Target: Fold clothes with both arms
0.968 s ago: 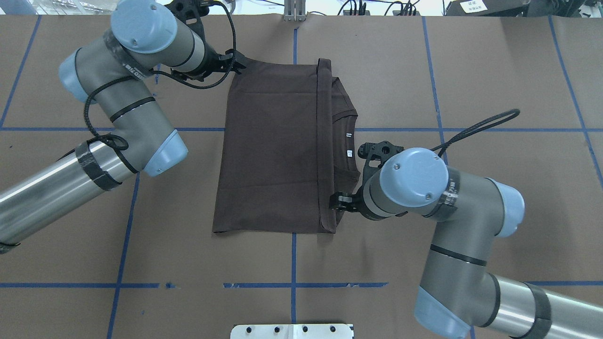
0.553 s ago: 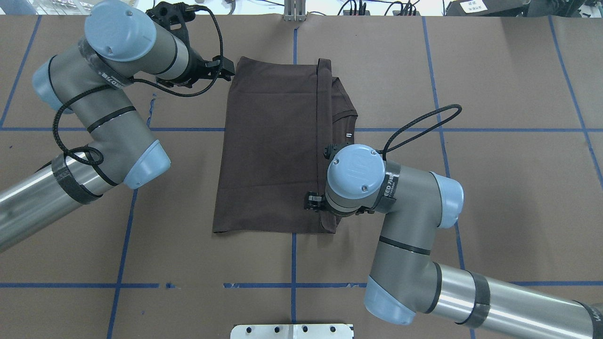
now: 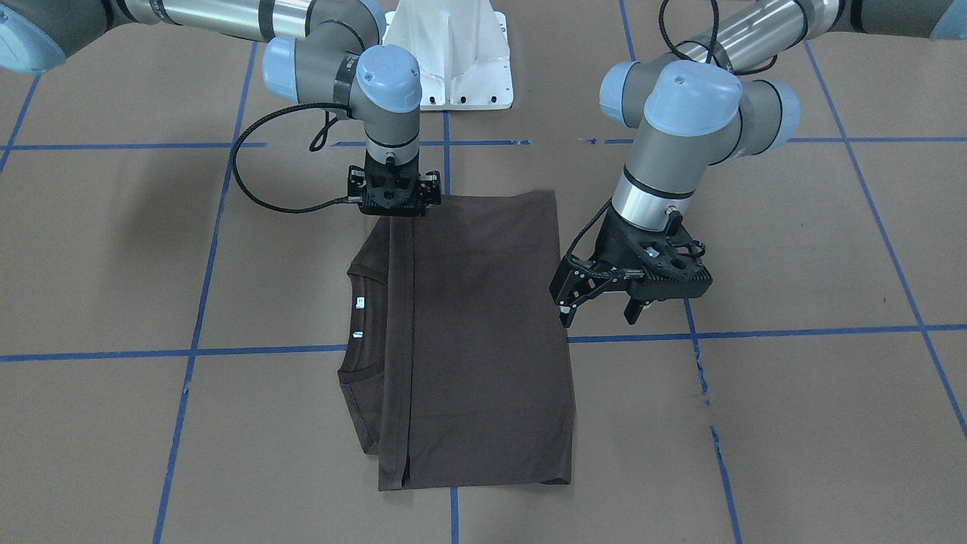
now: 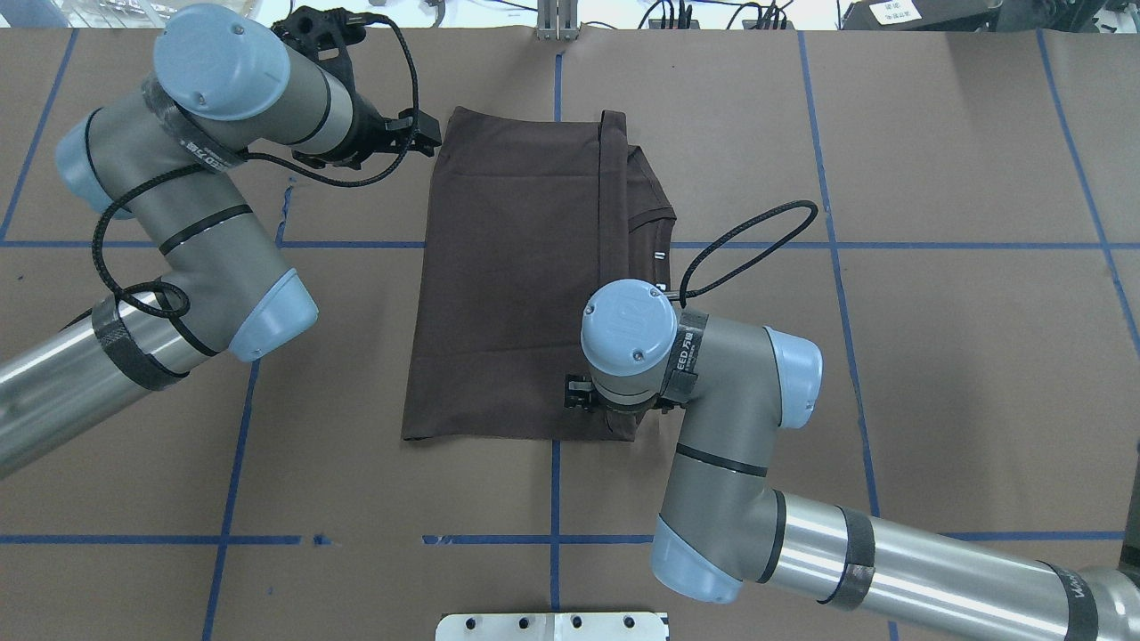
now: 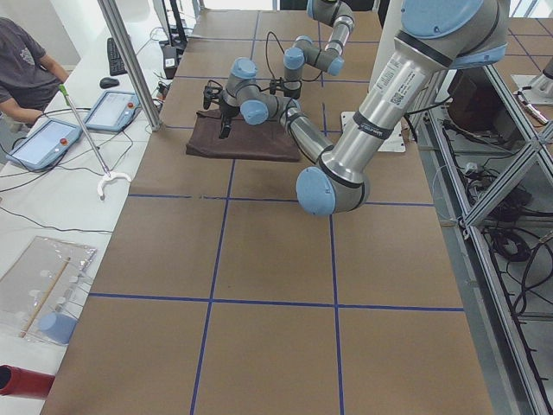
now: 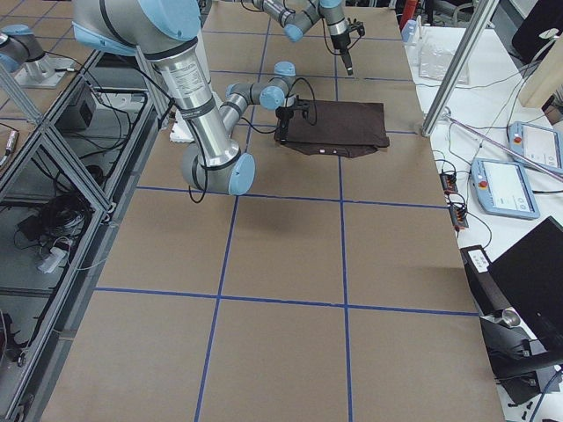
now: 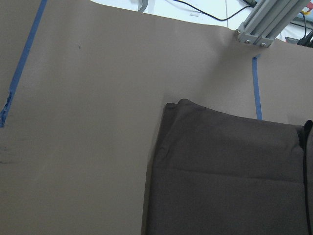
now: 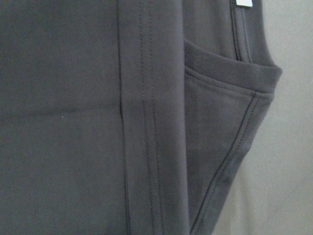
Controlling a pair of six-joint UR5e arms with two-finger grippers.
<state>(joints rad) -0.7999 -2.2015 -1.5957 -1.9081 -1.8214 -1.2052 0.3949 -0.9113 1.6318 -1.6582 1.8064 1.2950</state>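
Note:
The dark brown T-shirt [image 4: 517,276] lies flat and folded lengthwise in mid-table, its ribbed collar [image 4: 655,267] sticking out from under the fold on the right. My left gripper [image 4: 432,133] is just off the shirt's far left corner. The front-facing view shows this left gripper [image 3: 599,311] open, empty and raised above the paper. My right gripper [image 3: 393,214] points straight down onto the shirt's near corner by the fold line, its fingers hidden under the wrist [image 4: 623,343]. The right wrist view is filled by the shirt's seamed edge and collar [image 8: 146,122].
Brown paper with blue tape lines [image 4: 552,539] covers the table. The white base pedestal [image 3: 453,53] stands at the robot's edge. A seated person [image 5: 22,60], control pendants [image 5: 43,143] and a metal post [image 5: 130,60] are beyond the far edge.
My left gripper drew back leftward off the shirt's far corner. The right arm swung left, carrying its gripper from the shirt's right edge to above the folded layer. The shirt did not move.

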